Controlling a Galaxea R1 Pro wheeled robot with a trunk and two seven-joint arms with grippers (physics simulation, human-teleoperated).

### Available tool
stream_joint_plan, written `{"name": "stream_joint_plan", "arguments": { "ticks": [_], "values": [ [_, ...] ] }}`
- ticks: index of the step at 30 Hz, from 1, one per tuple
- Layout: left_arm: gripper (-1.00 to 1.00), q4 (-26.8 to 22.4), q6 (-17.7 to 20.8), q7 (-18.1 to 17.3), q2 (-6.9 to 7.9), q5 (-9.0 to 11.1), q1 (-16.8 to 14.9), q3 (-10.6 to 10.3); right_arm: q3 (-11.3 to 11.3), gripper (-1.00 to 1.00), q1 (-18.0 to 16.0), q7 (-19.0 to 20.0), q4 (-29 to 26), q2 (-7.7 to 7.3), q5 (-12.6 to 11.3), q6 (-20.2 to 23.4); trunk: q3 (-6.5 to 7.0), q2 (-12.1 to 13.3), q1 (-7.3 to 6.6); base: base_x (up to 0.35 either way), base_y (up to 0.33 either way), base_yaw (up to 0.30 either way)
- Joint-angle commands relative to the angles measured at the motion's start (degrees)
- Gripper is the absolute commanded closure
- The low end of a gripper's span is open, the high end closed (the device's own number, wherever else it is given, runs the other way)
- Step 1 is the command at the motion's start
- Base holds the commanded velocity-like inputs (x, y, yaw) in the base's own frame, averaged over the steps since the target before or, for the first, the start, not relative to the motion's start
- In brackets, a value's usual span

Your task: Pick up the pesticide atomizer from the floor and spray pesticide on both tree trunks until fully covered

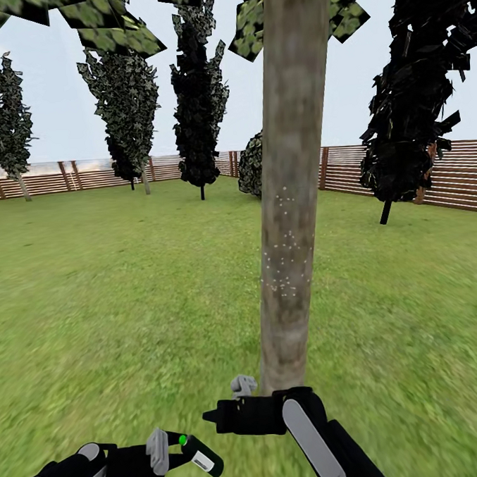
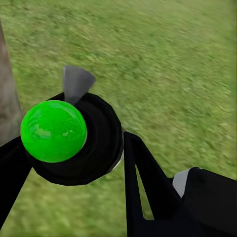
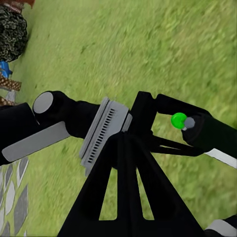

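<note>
Spraying tree 1: my left gripper (image 1: 182,450) clamps the black green-capped atomizer (image 1: 199,456) near the speckled grey-brown trunk (image 1: 289,193); right gripper (image 1: 242,386) jaws unclear; next, aim higher.

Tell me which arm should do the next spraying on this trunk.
Left, most likely. The left gripper is shut on the atomizer with its green cap, low beside the tree trunk. The right gripper sits at the trunk's base and appears to hold nothing. White specks dot the trunk's middle.
</note>
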Motion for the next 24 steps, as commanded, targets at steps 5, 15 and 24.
{"name": "stream_joint_plan", "arguments": {
  "ticks": [5,15,24],
  "values": [
    [1.0,-0.06,-0.17,0.02,-0.09,-0.83,-0.03,-0.42,-0.11,1.0,-0.07,0.5,0.06,-0.02,0.54,-0.19,-0.12,-0.11,0.03,0.0,0.0,0.0],
    [1.0,-0.86,-0.17,-0.13,-0.13,-2.08,-0.05,-0.42,-0.06,1.0,-0.05,0.42,1.11,0.05,0.63,-0.33,-0.12,-0.11,0.03,0.0,0.0,0.0],
    [1.0,-2.77,-0.17,-0.29,-0.06,-2.11,-0.07,-0.42,0.6,1.0,-0.07,0.41,1.73,0.14,0.63,-0.38,-0.12,-0.11,0.03,0.0,0.0,0.0]
  ]
}}
